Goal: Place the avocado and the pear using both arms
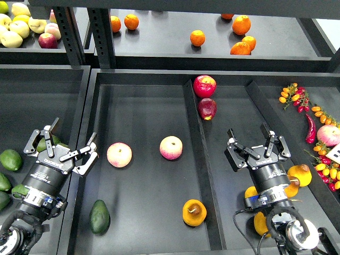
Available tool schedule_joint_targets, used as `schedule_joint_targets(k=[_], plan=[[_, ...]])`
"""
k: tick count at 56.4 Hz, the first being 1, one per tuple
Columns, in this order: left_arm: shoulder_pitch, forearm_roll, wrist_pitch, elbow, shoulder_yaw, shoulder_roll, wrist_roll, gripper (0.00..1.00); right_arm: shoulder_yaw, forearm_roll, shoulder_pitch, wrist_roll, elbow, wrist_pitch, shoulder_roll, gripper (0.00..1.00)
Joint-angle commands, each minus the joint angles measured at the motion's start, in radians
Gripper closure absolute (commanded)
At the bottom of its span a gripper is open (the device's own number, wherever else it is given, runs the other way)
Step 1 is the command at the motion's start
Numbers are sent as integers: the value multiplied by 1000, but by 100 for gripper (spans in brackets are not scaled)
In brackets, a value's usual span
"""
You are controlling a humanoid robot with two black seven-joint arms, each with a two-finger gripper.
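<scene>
Mid tray (pixel 149 95): 1 avocado (pixel 99 216), 1 pear (pixel 194 212), 2 peaches (pixel 119 154); both grippers' fingers spread, empty.

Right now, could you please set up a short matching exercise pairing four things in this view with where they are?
Things:
1. avocado
2. pear
3. oranges
4. red apples

Places:
A. upper shelf at the back
B. front left of the middle tray, near the left gripper
C. front right of the middle tray, beside the divider
D. far end of the divider, ahead of the right gripper

Pairs: 1-B, 2-C, 3-A, 4-D
</scene>
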Motion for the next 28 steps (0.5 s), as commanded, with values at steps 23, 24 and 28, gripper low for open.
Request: schedule_joint_targets(k=[23,24,28], plan=[[0,0,0,0,0,0,-3,0,1,0,-2,0,0,5,0,1],[0,0,0,0,0,0,-3,0,1,0,0,0,0,6,0,1],[0,0,0,0,0,0,-5,0,1,0,-2,0,0,5,0,1]])
